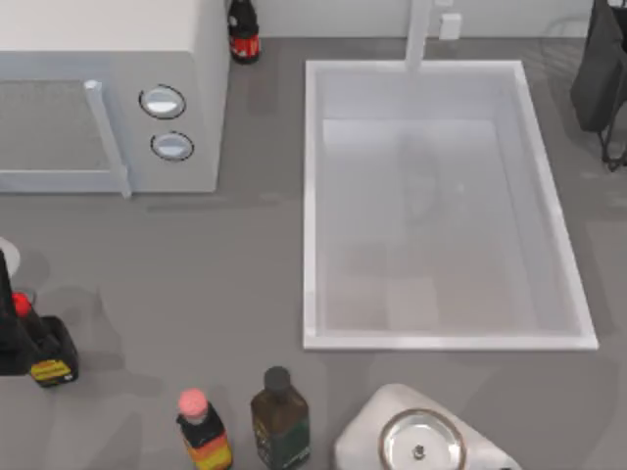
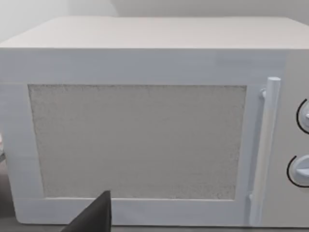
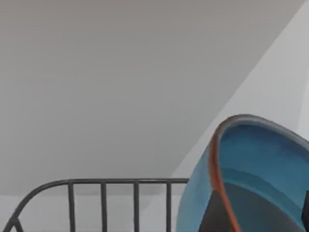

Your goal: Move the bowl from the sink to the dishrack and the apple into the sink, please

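- There is one sink (image 1: pixel 446 80), a big pale basin on the right half of the table, with a white faucet post (image 1: pixel 419 34) at its far short side.
- There is one bowl (image 3: pixel 256 179), blue with a reddish-brown rim. It shows close up in the right wrist view, tilted on its side, just beside the dark wire bars of the dishrack (image 3: pixel 104 193).
- The right arm (image 1: pixel 602 69) is out of sight in the top view. I cannot tell if its fingers hold the bowl.
- There are four bottles: one with a red label beside the microwave (image 1: pixel 108 93), one pink-capped (image 1: pixel 203 431) and one dark green (image 1: pixel 280 419) at the near edge, and one cut off at the left edge (image 1: pixel 44 352).
- One steel lid with a knob (image 1: pixel 421 443) sits near the sink's front rim.
- The microwave is one white box with two dials (image 1: pixel 163 102).
- The left arm (image 1: pixel 8 323) is at the left edge, partly cut off. In its wrist view one dark finger tip (image 2: pixel 94 217) points at the microwave door (image 2: pixel 137 142); I cannot tell if the fingers are closed.
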You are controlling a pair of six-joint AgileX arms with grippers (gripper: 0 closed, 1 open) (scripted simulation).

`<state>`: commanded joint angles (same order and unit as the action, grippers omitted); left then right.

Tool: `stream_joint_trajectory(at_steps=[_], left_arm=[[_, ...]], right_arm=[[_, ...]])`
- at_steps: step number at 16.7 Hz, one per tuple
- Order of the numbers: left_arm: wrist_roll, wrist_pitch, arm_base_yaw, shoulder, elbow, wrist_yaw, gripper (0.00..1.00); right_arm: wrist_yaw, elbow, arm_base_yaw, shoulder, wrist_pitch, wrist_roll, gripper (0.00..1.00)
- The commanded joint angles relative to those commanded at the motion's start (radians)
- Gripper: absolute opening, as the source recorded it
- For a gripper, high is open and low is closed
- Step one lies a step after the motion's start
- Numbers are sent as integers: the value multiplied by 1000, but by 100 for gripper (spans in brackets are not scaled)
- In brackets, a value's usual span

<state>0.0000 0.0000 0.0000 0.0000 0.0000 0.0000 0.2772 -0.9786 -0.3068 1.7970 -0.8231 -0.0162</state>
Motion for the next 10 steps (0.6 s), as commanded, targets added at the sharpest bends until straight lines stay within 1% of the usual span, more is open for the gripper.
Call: stream_joint_trajectory(at_steps=[5,6,10], left_arm=[[0,0,0,0,0,0,100],[0,0,0,0,0,0,100],[0,0,0,0,0,0,100]], right_arm=[[0,0,0,0,0,0,98],[0,0,0,0,0,0,100],[0,0,0,0,0,0,100]])
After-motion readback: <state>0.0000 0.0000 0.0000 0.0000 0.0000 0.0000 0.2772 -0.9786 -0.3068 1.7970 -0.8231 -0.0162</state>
